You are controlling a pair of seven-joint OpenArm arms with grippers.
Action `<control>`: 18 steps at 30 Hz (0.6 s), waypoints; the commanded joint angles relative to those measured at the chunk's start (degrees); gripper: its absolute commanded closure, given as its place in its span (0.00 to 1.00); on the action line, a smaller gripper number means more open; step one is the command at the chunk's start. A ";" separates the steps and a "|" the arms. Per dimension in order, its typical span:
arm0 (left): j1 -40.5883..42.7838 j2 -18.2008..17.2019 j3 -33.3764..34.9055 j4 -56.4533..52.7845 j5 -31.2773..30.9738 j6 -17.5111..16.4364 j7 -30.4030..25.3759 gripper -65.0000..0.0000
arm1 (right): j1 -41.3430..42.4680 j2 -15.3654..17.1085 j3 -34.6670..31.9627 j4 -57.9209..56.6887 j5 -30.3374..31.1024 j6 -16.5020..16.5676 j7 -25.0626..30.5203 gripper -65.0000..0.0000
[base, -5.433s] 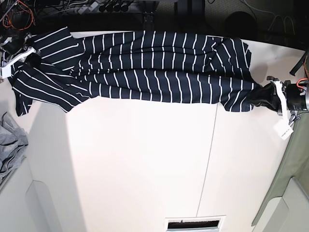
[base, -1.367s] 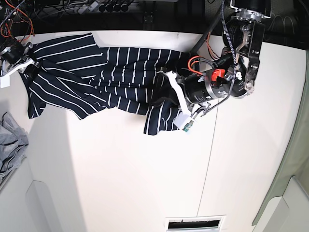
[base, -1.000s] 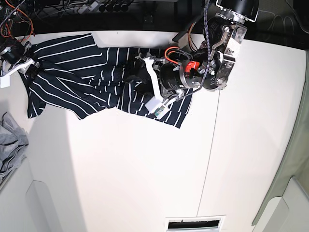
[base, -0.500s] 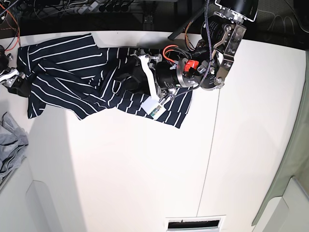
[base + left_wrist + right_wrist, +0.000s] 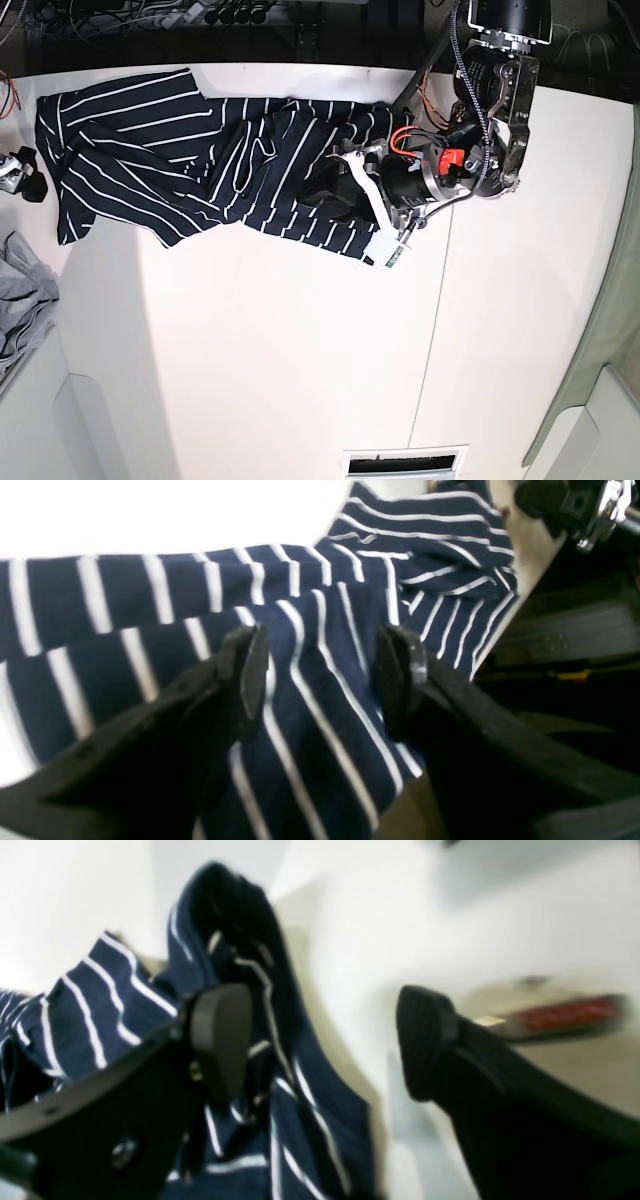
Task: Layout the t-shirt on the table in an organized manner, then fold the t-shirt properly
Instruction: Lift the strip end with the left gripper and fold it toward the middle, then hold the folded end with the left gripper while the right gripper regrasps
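The navy t-shirt [image 5: 200, 160] with thin white stripes lies bunched along the back of the white table [image 5: 300, 350], its right end folded over toward the middle. My left gripper [image 5: 338, 190] hovers low over that folded end. In the left wrist view the left gripper [image 5: 325, 680] is open, with striped fabric [image 5: 300, 605] lying under and between the fingers. My right gripper [image 5: 22, 180] sits at the table's left edge, just off the shirt's left end. In the blurred right wrist view the right gripper [image 5: 322, 1040] is open, with the shirt [image 5: 90, 1030] beside its left finger.
A plain grey cloth [image 5: 20, 300] lies at the left edge. Cables [image 5: 200, 15] run behind the table's back edge. A thin seam [image 5: 430, 320] crosses the table. A greenish cover [image 5: 610, 340] hangs at the right, and a vent slot [image 5: 405, 463] sits at the front.
My left gripper carried the shirt's right end leftward over the body, then opened and drew back right. My right gripper let go of the left end and moved off to the table edge.
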 commanded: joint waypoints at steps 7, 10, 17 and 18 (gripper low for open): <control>-0.85 -5.38 -1.27 1.33 -3.61 -1.01 0.46 0.44 | 4.02 1.22 -6.93 -3.30 6.03 1.11 -3.43 0.31; -0.87 -7.41 -1.27 1.33 -5.29 -1.01 0.42 0.44 | 4.00 1.29 -7.04 -3.30 5.95 1.14 -4.35 0.31; -0.74 -9.09 -1.27 1.33 -5.20 -1.05 0.44 0.44 | 4.00 3.87 -5.88 -2.89 12.37 1.11 -8.68 0.31; -0.72 -9.20 -1.27 1.33 -5.18 -1.05 0.44 0.44 | 4.02 4.35 -5.03 -2.51 13.20 1.18 -9.86 0.31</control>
